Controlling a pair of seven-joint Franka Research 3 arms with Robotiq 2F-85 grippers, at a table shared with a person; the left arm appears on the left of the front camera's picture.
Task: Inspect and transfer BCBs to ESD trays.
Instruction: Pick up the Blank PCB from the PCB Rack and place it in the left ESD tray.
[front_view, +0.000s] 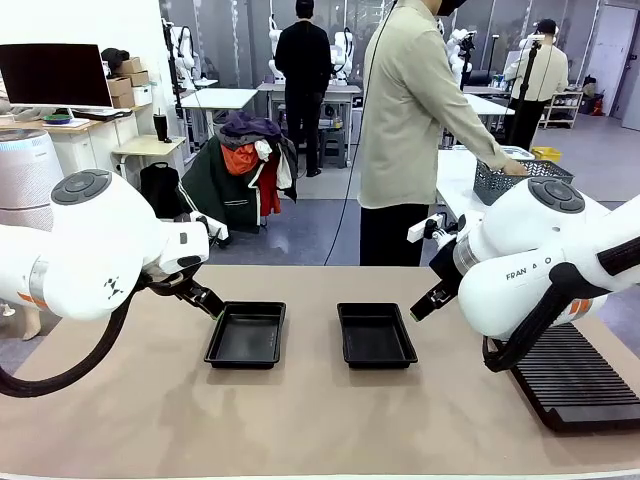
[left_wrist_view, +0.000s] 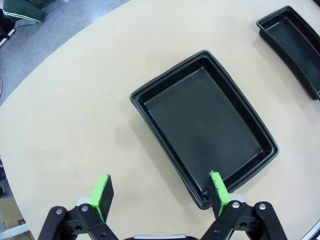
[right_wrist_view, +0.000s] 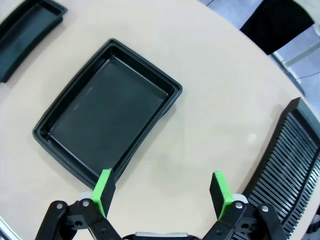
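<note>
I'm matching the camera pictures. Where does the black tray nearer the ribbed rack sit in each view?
Front view: right tray, just right of centre.
Left wrist view: top right corner, cut by the edge.
Right wrist view: left of centre.
Shared landmark: the other tray, alongside it.

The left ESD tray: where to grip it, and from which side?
Probably the left ESD tray by its raised rim on the outer long side, from above, straddling the wall: it lies flat, so only that thin rim can be pinched.
</note>
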